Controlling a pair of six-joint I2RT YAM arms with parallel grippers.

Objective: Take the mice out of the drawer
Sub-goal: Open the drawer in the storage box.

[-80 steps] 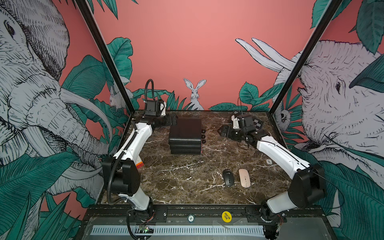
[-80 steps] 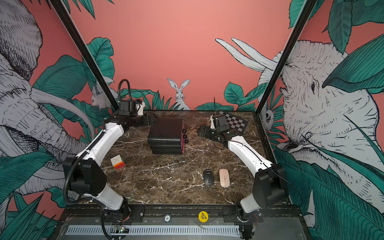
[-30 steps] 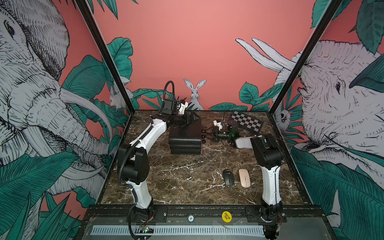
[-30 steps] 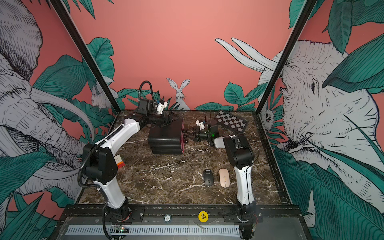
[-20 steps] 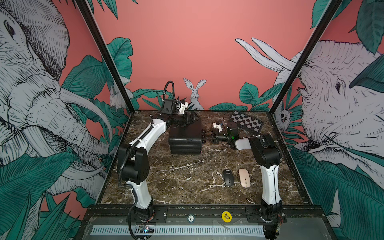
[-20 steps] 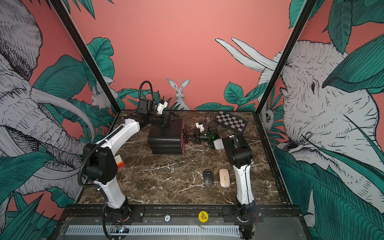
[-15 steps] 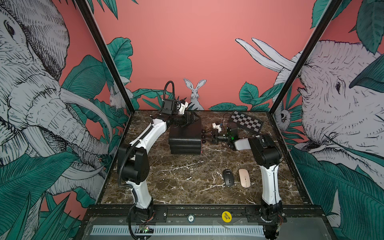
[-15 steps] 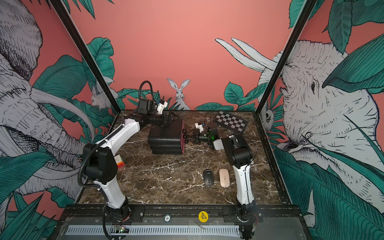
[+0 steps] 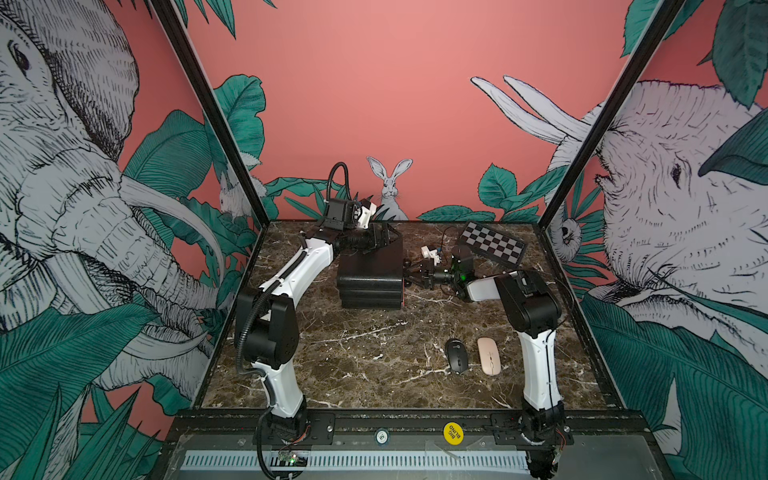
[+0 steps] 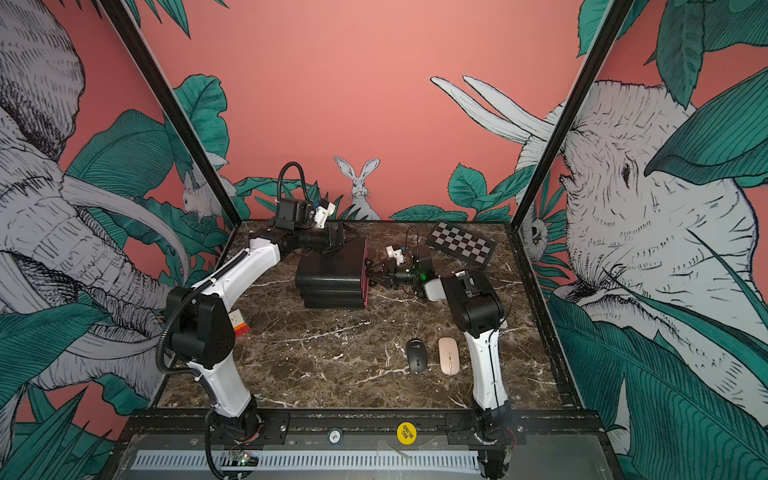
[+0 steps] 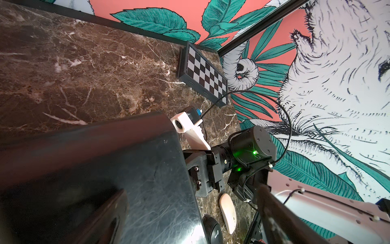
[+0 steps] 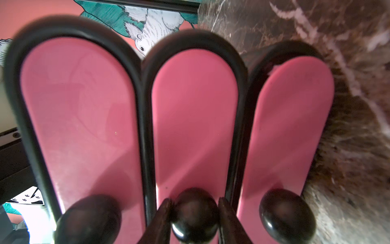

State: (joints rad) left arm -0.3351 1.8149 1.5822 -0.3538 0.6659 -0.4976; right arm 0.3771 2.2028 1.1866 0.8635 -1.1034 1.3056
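A black drawer unit (image 9: 370,270) (image 10: 328,270) with three pink fronts stands at the back middle, all drawers closed, so their insides are hidden. My right gripper (image 9: 409,277) (image 10: 371,272) (image 12: 194,206) is shut on the round black knob (image 12: 194,215) of the middle drawer (image 12: 194,116). My left gripper (image 9: 384,239) (image 10: 343,237) rests open on the unit's top back corner, its fingers (image 11: 109,213) spread wide. Two mice lie on the table front right: a black mouse (image 9: 456,355) (image 10: 416,354) (image 11: 213,230) and a pale pink mouse (image 9: 488,355) (image 10: 449,355) (image 11: 228,213).
A folded chessboard (image 9: 494,245) (image 10: 461,245) (image 11: 203,71) lies at the back right corner. A colour cube (image 10: 239,326) sits by the left wall behind my left arm. Patterned walls close in the marble table (image 9: 353,365) on three sides.
The left arm swung from the back left onto the unit's top. The right gripper reached in to the drawer fronts and its jaws closed on the middle knob.
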